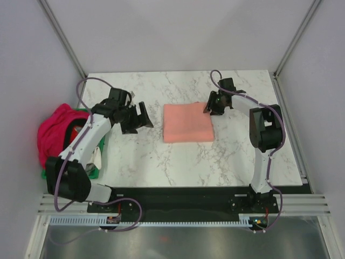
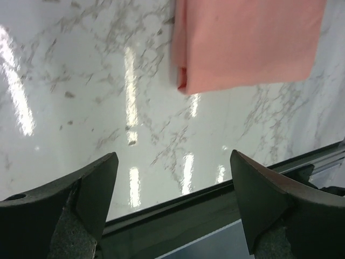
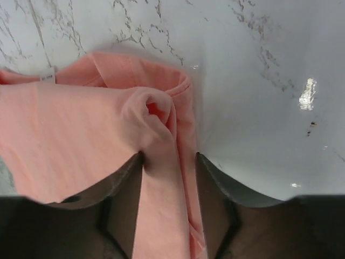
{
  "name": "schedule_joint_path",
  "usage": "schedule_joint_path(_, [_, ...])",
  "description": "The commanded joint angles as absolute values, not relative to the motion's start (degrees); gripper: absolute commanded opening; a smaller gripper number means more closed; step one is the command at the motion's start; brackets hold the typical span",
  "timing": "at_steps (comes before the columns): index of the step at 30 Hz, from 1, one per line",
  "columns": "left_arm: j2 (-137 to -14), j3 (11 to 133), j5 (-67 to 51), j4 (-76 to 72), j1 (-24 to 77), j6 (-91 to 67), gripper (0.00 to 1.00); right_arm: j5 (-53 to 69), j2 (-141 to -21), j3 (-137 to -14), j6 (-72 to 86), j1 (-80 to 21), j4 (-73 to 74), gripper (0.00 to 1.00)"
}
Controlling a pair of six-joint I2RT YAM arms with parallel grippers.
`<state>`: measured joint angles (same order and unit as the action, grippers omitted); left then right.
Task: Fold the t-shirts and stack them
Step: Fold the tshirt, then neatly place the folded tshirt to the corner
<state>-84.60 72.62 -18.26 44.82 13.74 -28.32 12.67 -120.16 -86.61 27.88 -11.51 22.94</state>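
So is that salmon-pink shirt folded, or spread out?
Folded. The salmon-pink shirt lies as a compact rectangle, layered edges showing in the left wrist view; the right gripper is closing on one corner.

Salmon-pink t-shirt (image 1: 188,123) and magenta t-shirt (image 1: 54,132) contrast with the grey-veined white table (image 1: 161,162).

Bright, even overhead light, shadows soft. Streaky glare on the surface (image 2: 129,81) in left wrist view; left tool (image 2: 172,155) slightly out of focus.

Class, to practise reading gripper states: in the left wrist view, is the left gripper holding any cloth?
No, the left gripper is open over the marble table, apart from the salmon t-shirt.
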Motion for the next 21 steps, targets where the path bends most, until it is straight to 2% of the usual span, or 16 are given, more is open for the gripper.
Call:
schedule_joint_path(1, [-74.7, 64.8, -12.6, 44.3, 13.4, -24.8, 0.91, 14.2, -122.9, -85.8, 26.7, -11.6, 20.7, 0.47])
schedule_joint_path(3, [-71.2, 61.5, -11.9, 44.6, 13.4, -24.7, 0.91, 12.7, -123.2, -85.8, 25.9, -11.6, 20.8, 0.25])
schedule_joint_path(5, [-67.4, 58.7, -11.1, 44.4, 13.5, -24.0, 0.92, 11.4, -123.5, -86.0, 25.1, -11.5, 21.1, 0.15])
schedule_joint_path(7, [-65.7, 56.8, -9.3, 44.1, 13.5, -22.3, 0.92, 9.5, -123.2, -86.2, 24.5, -10.2, 21.5, 0.1])
schedule_joint_path(11, [-60.3, 51.6, -6.4, 43.9, 13.5, -21.6, 0.91, 4.0, -123.1, -88.0, 21.0, -7.0, 22.6, 0.08])
schedule_joint_path(13, [-55.7, 50.3, -2.9, 43.6, 13.5, -23.9, 0.91, 1.5, -124.5, -91.1, 20.5, -4.1, 24.1, 0.0])
schedule_joint_path(14, [-54.2, 49.1, -1.2, 43.2, 13.5, -24.8, 0.91, 1.4, -125.2, -92.5, 19.8, -3.1, 24.4, 0.0])
schedule_joint_path(17, [-48.1, 46.6, -0.7, 40.1, 13.5, -24.2, 0.92, 0.4, -129.3, -100.9, 17.7, -0.3, 26.9, 0.0])
schedule_joint_path(20, [-45.2, 46.1, -0.3, 39.8, 13.6, -24.0, 0.91, -3.6, -135.5, -113.8, 15.0, 1.6, 31.0, 0.0])
schedule_joint_path(21, [-44.7, 46.1, -0.3, 39.7, 13.6, -24.2, 0.91, -6.1, -137.5, -122.2, 12.9, 1.8, 33.8, 0.0])
